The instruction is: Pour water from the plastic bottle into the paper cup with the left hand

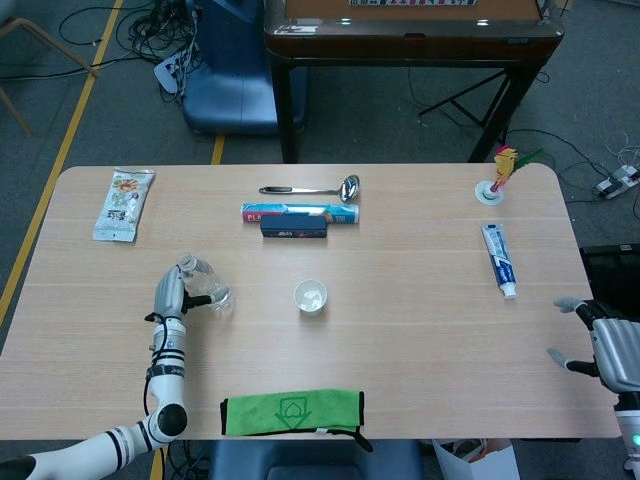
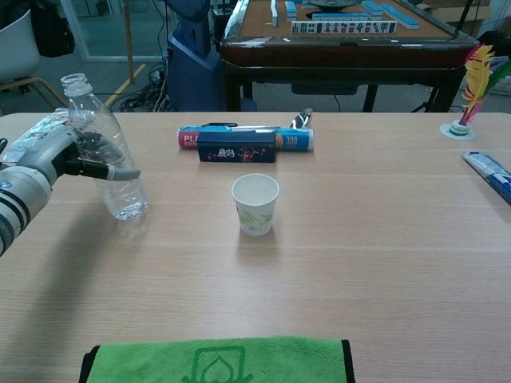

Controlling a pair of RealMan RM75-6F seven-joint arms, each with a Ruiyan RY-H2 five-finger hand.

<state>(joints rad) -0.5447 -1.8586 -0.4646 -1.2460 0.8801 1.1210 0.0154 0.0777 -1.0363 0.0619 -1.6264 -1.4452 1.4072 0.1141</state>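
Fingers (image 2: 112,171) of left hand (image 2: 56,155) wrap the tilted plastic bottle (image 2: 108,155) near the table's left edge, well apart from paper cup (image 2: 255,204).

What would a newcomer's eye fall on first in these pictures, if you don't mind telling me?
Probably the left hand at the table's left side, gripping an uncapped plastic bottle that leans with its mouth away from the cup. Next comes the paper cup, standing upright near the table's middle, to the right of the bottle. The green cloth at the near edge stands out by colour.
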